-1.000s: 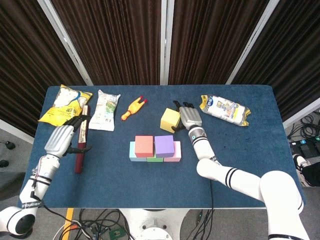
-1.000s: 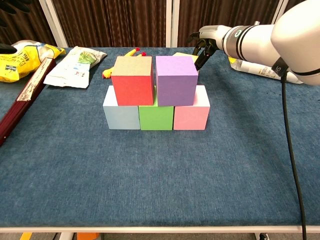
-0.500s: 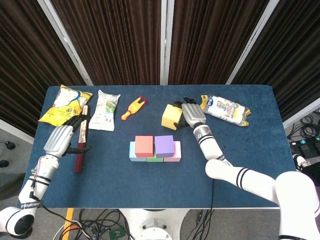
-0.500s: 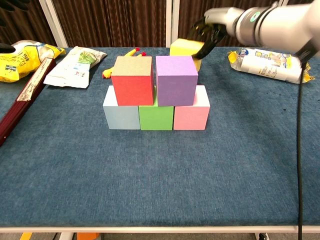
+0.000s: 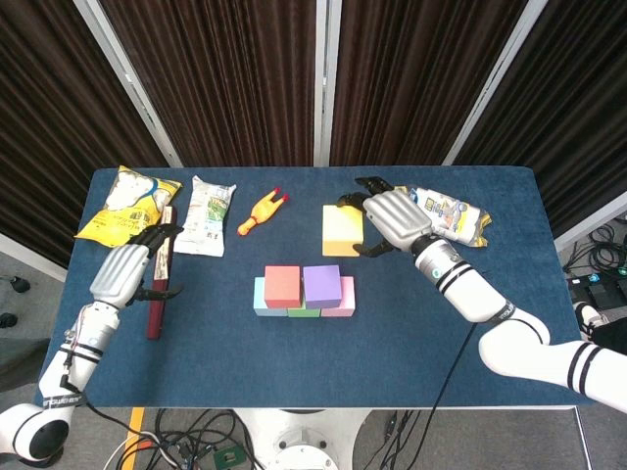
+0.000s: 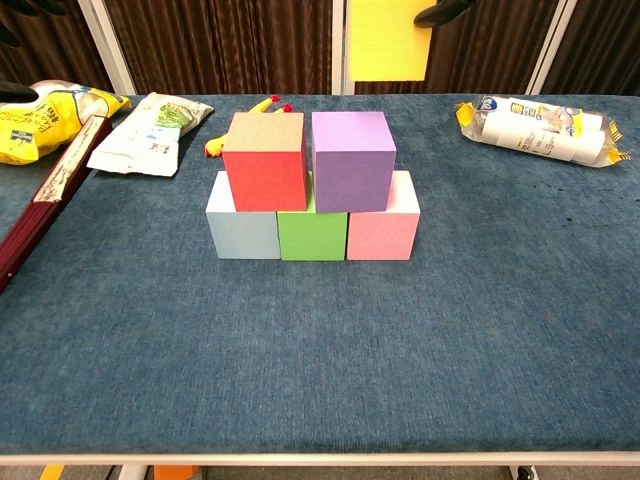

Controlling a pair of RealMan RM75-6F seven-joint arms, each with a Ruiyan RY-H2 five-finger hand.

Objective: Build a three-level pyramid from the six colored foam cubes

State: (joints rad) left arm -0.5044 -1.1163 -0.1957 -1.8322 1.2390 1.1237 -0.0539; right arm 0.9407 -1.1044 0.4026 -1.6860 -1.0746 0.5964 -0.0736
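Yellow foam cube hangs above the table, grasped by the right hand, behind the stack. Red cube and purple cube sit on the light-blue, green and pink cubes. Left hand rests empty, fingers loosely apart, beside a dark-red bar.

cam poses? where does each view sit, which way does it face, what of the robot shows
Head view: high above the table's near edge, looking steeply down on the blue table; both arms show, left hand idle, right hand holding the yellow cube.
Chest view: low at the near edge, facing level across the table at the stacked cubes; only dark fingers of both hands show at the top edge.
Shared: yellow cube, red cube, purple cube, snack bags.
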